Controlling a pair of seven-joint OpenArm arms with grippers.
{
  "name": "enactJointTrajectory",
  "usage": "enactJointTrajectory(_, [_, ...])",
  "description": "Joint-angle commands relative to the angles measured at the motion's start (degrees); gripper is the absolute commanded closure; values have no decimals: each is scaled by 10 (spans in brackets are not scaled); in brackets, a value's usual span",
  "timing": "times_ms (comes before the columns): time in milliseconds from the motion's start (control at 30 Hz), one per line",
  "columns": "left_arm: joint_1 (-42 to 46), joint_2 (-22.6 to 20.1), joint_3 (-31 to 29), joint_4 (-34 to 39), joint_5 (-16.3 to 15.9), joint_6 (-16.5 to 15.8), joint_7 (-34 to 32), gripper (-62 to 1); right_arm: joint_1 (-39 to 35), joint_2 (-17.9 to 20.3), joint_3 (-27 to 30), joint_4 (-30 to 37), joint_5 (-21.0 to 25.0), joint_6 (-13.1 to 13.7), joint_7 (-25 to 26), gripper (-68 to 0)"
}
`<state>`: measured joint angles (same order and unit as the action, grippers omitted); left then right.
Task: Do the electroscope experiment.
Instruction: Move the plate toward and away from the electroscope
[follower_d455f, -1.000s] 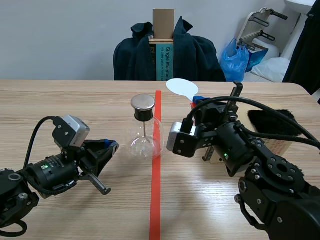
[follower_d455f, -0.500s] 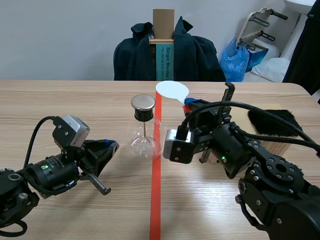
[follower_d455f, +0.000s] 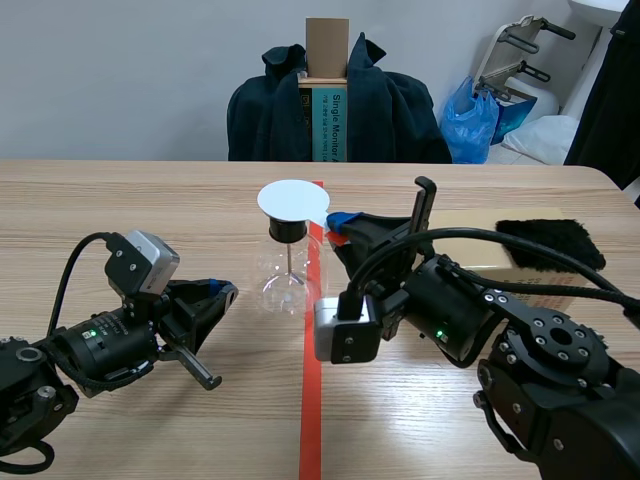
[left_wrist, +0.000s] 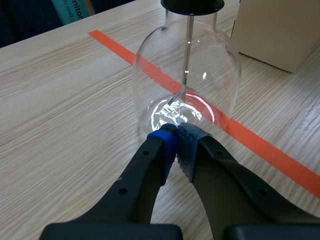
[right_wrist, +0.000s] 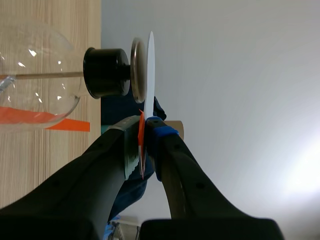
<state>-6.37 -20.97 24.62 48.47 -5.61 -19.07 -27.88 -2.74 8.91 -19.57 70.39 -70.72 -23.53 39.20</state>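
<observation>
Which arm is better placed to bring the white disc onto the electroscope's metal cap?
Right. The right gripper holds the white disc by its handle, just above the metal cap. The left gripper, fingers shut on nothing, sits low by the flask.

A light wooden table (follower_d455f: 120, 200) with a fine lengthwise grain fills the lower two thirds of the scene view, and its far edge runs straight across the frame. An orange-red tape line runs up the middle of the frame from the near edge toward the far one.

A clear glass flask (follower_d455f: 290, 280) stands upright on the wood just left of centre. Its round base is at the tape's left edge, a black stopper (follower_d455f: 287, 229) closes its neck, and a thin metal rod hangs down inside.

A tan cardboard box (follower_d455f: 478, 224) sits on the table in the right half of the frame, partly hidden.
</observation>
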Motion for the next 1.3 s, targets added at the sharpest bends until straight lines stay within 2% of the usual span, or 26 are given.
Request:
enactJointTrajectory(0, [-3, 1, -2, 12, -5, 2, -8, -27, 9, 1, 4, 10, 4, -9, 2, -8])
enactJointTrajectory(533, [-3, 1, -2, 12, -5, 3, -8, -27, 9, 1, 4, 10, 4, -15, 0, -8])
enactJointTrajectory(700, [-3, 1, -2, 12, -5, 3, -8, -28, 9, 1, 4, 10, 4, -26, -40, -8])
enactJointTrajectory(1033, [-3, 1, -2, 12, -5, 3, -8, -27, 10, 1, 4, 10, 4, -26, -167, -8])
enactJointTrajectory(1267, [-3, 1, -2, 12, -5, 3, -8, -28, 10, 1, 4, 10, 4, -26, -220, -8])
